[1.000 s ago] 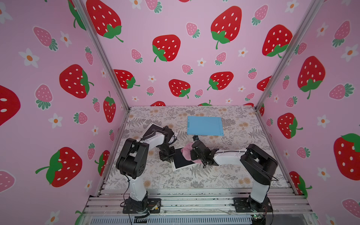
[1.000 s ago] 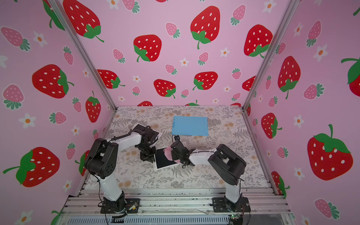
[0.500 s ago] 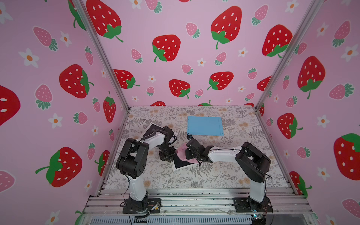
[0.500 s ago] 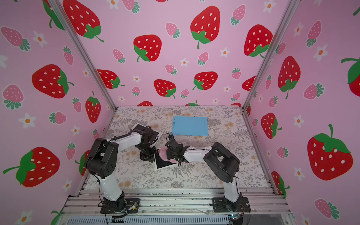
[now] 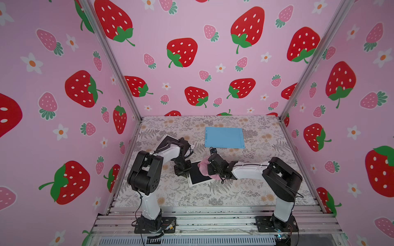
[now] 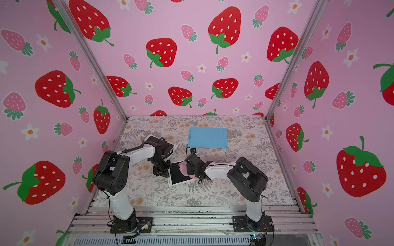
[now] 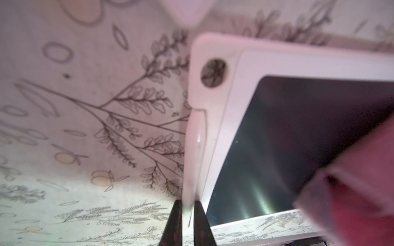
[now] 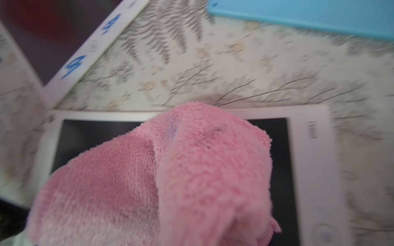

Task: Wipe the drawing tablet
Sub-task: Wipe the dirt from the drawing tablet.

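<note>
Two overhead views (wrist cameras close).

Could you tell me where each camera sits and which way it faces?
Top views: high at the front, looking down on both arms, the drawing tablet and blue board.
Left wrist: on the left arm, facing along its fingers, which pinch the tablet's white edge.
Right wrist: on the right arm, facing the pink cloth on the tablet; no fingers visible.
Shared: all views show the tablet and cloth.
</note>
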